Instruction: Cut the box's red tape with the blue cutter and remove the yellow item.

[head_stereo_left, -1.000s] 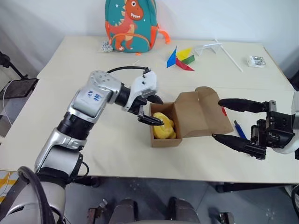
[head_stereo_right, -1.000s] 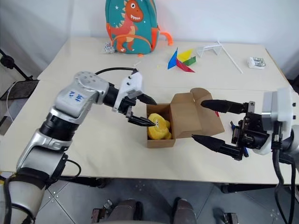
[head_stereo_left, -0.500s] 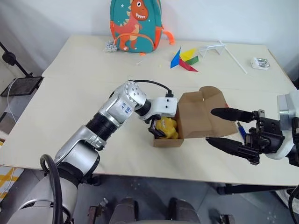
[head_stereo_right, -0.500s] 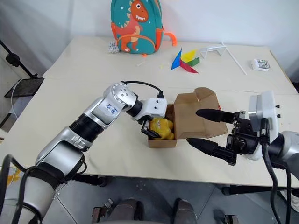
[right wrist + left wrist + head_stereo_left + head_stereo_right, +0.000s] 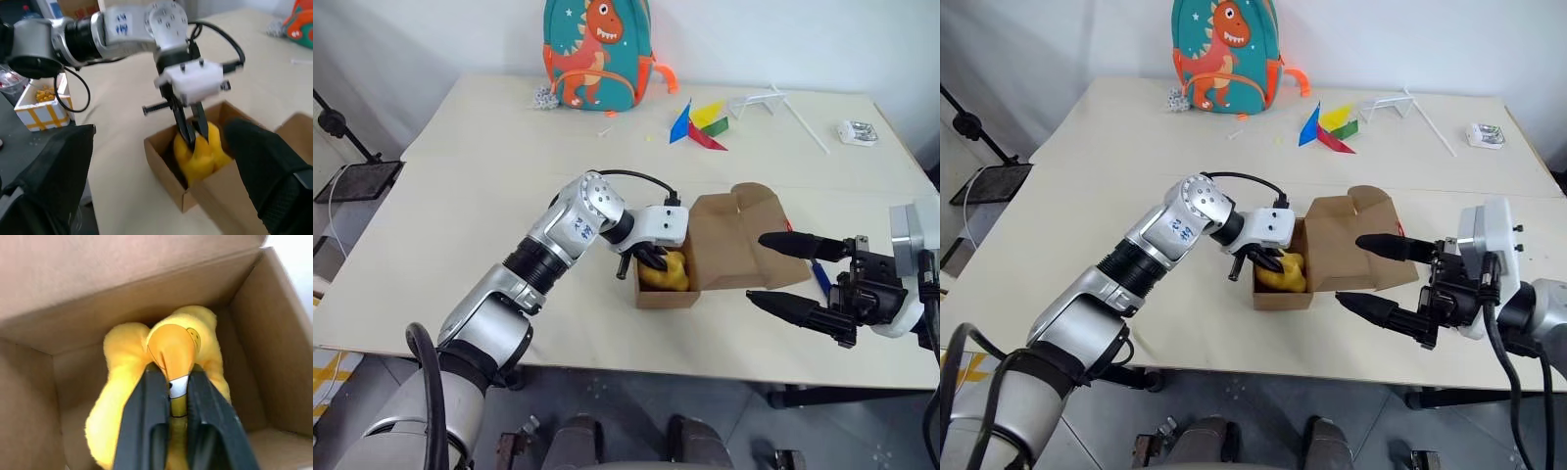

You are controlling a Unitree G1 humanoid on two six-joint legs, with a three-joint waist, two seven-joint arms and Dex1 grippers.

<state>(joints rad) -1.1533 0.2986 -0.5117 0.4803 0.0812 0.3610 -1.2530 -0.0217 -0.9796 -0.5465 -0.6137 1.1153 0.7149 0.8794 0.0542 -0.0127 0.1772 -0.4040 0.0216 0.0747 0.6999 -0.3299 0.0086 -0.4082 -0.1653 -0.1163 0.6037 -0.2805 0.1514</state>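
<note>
Left gripper (image 5: 170,396) reaches into the open box (image 5: 729,257) at table centre, jaws pinched on the yellow item (image 5: 171,347) inside. Beside the box, the right gripper (image 5: 781,274) hovers, fingers spread wide, holding nothing.

pale table with a scatter of small things

a cream table (image 5: 460,225) carries everything, with a seam running left to right across its middle. at the far edge, left of centre, a teal dinosaur backpack (image 5: 597,54) stands upright with a small silvery trinket (image 5: 541,96) at its foot. right of it lies a paper pinwheel (image 5: 700,124) of blue, yellow, green and red blades, then a white stick frame (image 5: 783,110), and a small white packet (image 5: 855,132) at the far right. nearer, right of centre, the box (image 5: 724,250) sits open, lid thrown back to the right. the blue cutter (image 5: 820,277) lies just right of the box.
</note>
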